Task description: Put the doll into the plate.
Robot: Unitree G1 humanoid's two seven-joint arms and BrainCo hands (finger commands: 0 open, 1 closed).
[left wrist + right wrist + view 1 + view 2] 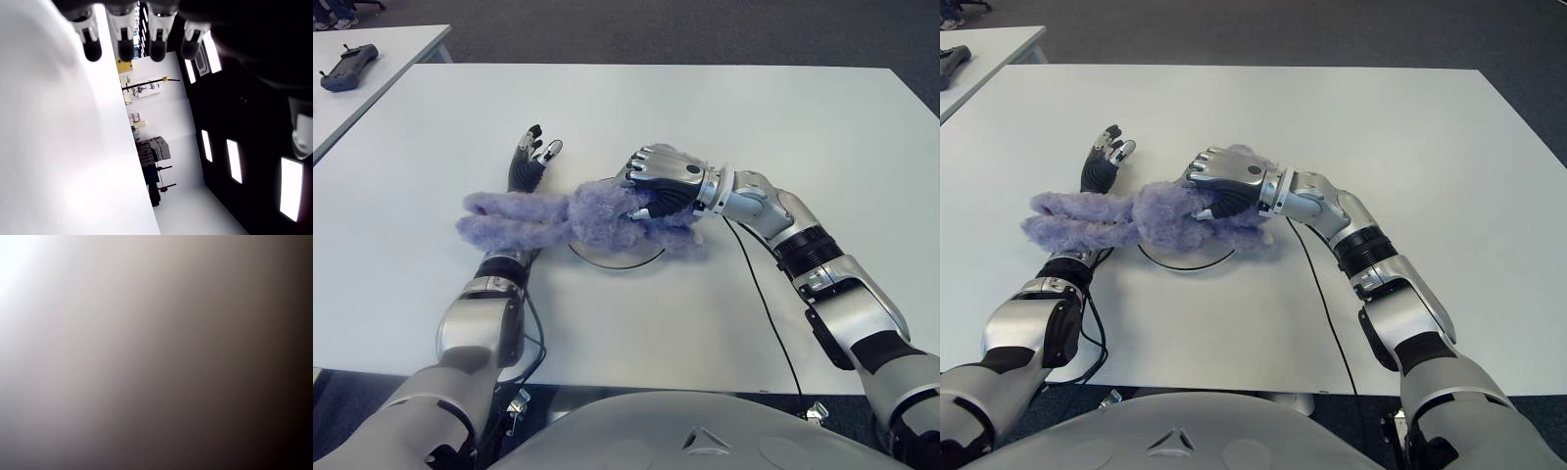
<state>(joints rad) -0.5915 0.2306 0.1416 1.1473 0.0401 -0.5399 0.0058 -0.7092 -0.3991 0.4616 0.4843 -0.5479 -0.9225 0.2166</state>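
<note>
One purple doll (578, 217) lies across the plate (607, 258), right hand (658, 181) clasped around it. Left hand (529, 162) shows beside it, fingers spread, holding nothing.

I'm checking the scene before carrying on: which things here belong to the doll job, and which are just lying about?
Part of the job:
- purple doll, lying across the plate
- plate, only its rim showing under the doll
- right hand, closed on the doll
- left hand, open, beyond the doll

Lying about:
- dark controller on the neighbouring table
</note>
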